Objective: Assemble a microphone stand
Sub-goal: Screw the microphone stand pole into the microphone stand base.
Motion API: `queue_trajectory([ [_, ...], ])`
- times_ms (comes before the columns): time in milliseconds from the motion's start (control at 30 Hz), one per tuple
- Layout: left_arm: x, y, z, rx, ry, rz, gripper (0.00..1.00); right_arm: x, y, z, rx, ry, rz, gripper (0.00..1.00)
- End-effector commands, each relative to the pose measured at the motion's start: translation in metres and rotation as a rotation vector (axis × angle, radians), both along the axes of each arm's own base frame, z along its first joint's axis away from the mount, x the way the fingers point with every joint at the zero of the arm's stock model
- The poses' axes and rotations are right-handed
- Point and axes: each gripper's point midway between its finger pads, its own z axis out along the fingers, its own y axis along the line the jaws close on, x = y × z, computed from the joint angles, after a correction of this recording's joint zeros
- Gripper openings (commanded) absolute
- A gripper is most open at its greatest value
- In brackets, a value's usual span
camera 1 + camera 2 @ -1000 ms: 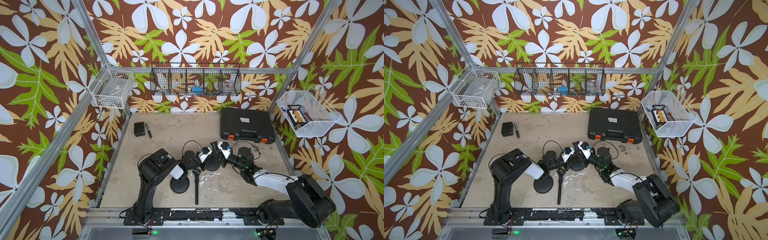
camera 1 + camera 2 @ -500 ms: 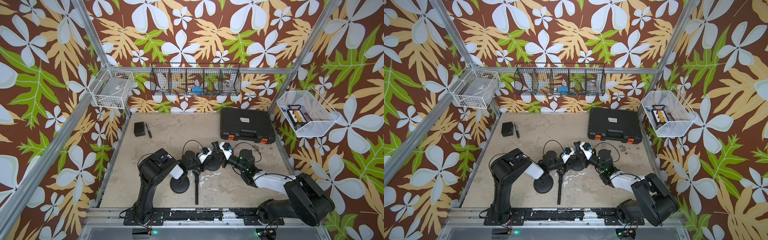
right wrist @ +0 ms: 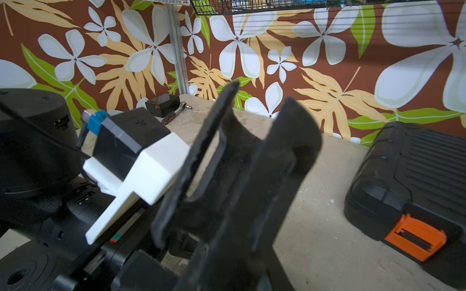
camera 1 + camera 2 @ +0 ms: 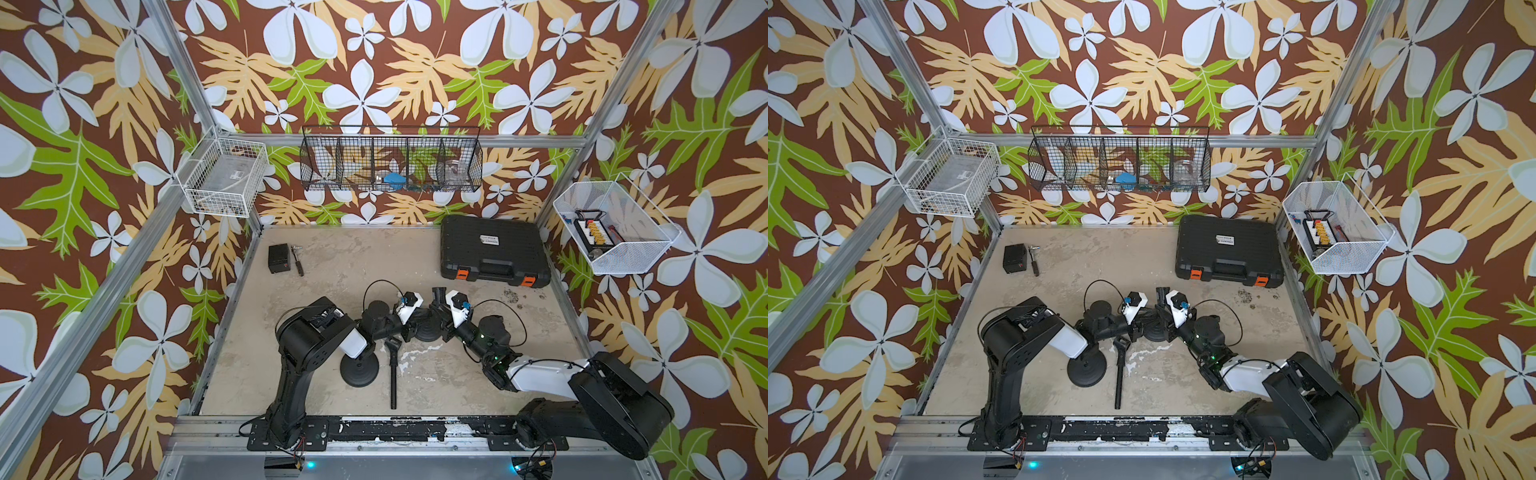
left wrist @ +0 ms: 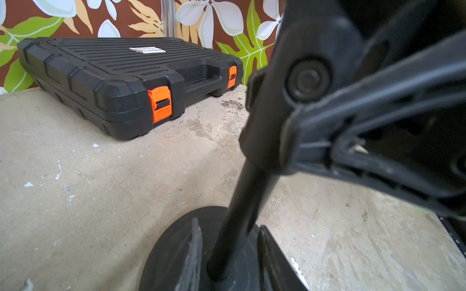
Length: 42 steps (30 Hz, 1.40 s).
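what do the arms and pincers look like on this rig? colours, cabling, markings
Both arms are black with one white link shell: left arm, right arm. Each wrist carries a white-and-black camera block with a blue connector. A thin black cable loops off each wrist. The right arm shows green lights. Also black: left pincer, right pincer; the left's fingers look rough-edged.

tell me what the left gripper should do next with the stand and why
Probably close the left gripper on the pole and twist it into the base: its jaws stand open either side of the pole just above the base, while the right gripper clamps the pole's top.
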Motion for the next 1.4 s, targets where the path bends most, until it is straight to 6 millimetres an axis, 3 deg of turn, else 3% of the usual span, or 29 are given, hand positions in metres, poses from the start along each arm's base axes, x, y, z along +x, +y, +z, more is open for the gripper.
queue_trajectory([
  [0,0.000,-0.004,0.012,-0.044,-0.021,-0.018,0.39,0.003,-0.011,-0.009,0.016,0.051,-0.136,0.00],
  [300,-0.002,-0.004,0.012,-0.054,-0.023,-0.028,0.32,0.003,0.002,-0.018,-0.013,0.093,-0.232,0.00],
  [467,-0.002,-0.005,0.010,-0.053,-0.018,-0.028,0.28,0.001,0.013,-0.018,-0.035,0.095,-0.203,0.00],
  [567,-0.001,-0.005,0.007,-0.048,-0.017,-0.024,0.24,-0.001,0.019,-0.016,-0.037,0.093,-0.162,0.10],
  [700,0.000,-0.003,0.002,-0.027,-0.020,-0.016,0.15,-0.003,0.030,-0.014,-0.065,0.100,-0.071,0.32],
  [933,0.001,0.002,-0.008,0.043,-0.032,0.004,0.12,-0.015,0.025,0.002,-0.035,0.080,0.189,0.68],
  [1067,0.001,0.004,-0.013,0.077,-0.032,0.007,0.11,-0.017,0.021,0.002,-0.082,0.061,0.266,0.70],
  [1200,-0.005,0.004,-0.018,0.083,-0.012,-0.019,0.11,-0.014,0.013,0.005,-0.082,0.035,0.317,0.57],
  [1367,-0.008,0.003,-0.022,0.079,0.005,-0.031,0.11,-0.009,0.003,0.005,-0.119,0.005,0.322,0.55],
])
